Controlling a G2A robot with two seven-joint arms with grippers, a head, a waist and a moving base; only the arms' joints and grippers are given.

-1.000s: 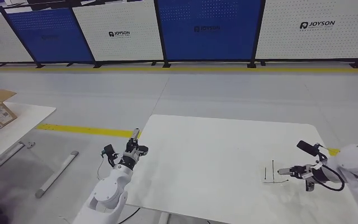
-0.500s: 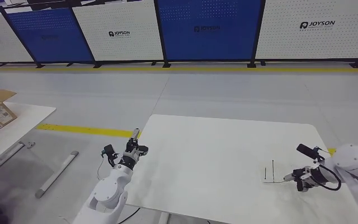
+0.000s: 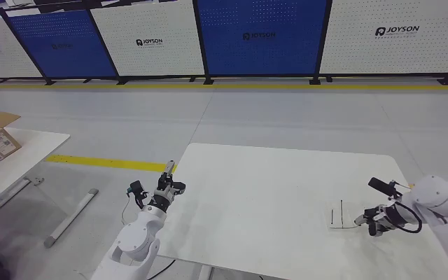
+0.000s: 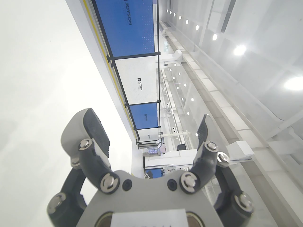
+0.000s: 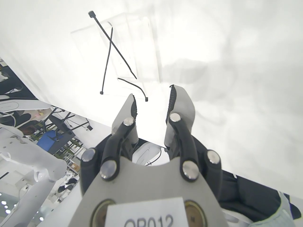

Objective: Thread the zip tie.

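The right tool (image 5: 152, 92) sits over the white desk (image 3: 266, 196), its jaws partly open and holding nothing; the head of a short curved black zip tie (image 5: 133, 85) lies just ahead of its tips; 2 longer zip ties (image 5: 109, 41) lie crossed farther ahead on a clear sheet (image 5: 142, 48); the left tool (image 4: 148, 116), well apart from them, gapes wide, empty.

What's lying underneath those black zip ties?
Seemingly a clear sheet on the white table; two zip ties cross over it. Nothing looks hidden: the sheet is see-through.
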